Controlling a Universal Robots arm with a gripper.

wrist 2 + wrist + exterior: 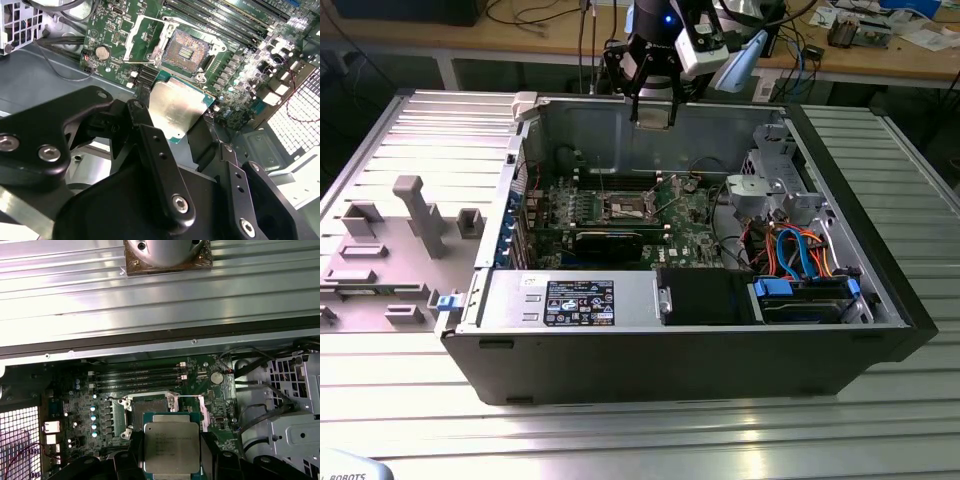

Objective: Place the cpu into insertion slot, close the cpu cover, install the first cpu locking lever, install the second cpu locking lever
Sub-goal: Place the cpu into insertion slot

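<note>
My gripper (653, 100) hangs above the back wall of the open computer case (880, 300), shut on the cpu (175, 107), a flat silvery square chip pinched by its edges between the black fingers (142, 125). In the first wrist view the cpu (171, 442) partly covers the insertion slot (150, 407) far below it. The insertion slot (187, 50) lies bare, its dark pin field showing on the green motherboard (690, 215). The cpu cover (142, 37), a silver frame with a square window, is swung open beside the slot. A thin locking lever (142, 62) runs along the cover's foot.
Long memory slots (135, 377) run beside the socket. A black expansion card (610, 243), a power supply (570, 300) and a drive cage with orange and blue cables (800, 255) fill the case. Grey fixtures (415, 215) stand on the ribbed metal table at the exterior view's left.
</note>
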